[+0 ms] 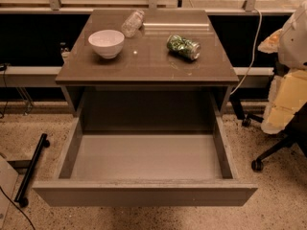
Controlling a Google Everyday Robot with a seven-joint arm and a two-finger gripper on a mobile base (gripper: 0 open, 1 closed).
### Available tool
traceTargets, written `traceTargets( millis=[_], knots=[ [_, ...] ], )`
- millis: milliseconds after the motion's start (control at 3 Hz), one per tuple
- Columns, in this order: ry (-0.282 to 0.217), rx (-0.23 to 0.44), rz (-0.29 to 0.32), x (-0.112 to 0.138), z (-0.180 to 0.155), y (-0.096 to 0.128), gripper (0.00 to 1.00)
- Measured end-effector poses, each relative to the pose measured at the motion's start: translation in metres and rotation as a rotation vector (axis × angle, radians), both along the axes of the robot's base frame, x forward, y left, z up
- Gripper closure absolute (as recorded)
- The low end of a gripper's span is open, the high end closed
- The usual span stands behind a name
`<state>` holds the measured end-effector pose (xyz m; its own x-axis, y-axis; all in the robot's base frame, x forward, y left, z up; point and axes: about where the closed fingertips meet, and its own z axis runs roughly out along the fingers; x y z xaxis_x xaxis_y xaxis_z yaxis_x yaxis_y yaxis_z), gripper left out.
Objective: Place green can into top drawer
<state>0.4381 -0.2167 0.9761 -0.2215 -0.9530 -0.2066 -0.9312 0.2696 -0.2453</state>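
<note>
The green can (183, 47) lies on its side on the right part of the brown cabinet top (144, 68), with its silver end facing front right. The top drawer (144, 193) is pulled fully out below the top. Its pale grey inside (146, 157) holds nothing. My gripper is in view at the right edge, and nothing is touching the can.
A white bowl (106, 43) stands on the top at the left. A clear plastic bottle (132, 23) lies at the back. An office chair base (268, 152) and bulky white and pale yellow shapes (288, 95) of my gripper are at the right edge. A black bar (31, 169) lies on the floor at the left.
</note>
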Motion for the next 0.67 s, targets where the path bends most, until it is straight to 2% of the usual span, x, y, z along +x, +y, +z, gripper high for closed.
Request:
traceTargets(
  millis=[333,667],
  knots=[
    [0.0,0.0,0.0,0.0,0.0,0.0,0.0],
    [-0.023,0.007,0.022,0.009,-0.001,0.011,0.0]
  ],
)
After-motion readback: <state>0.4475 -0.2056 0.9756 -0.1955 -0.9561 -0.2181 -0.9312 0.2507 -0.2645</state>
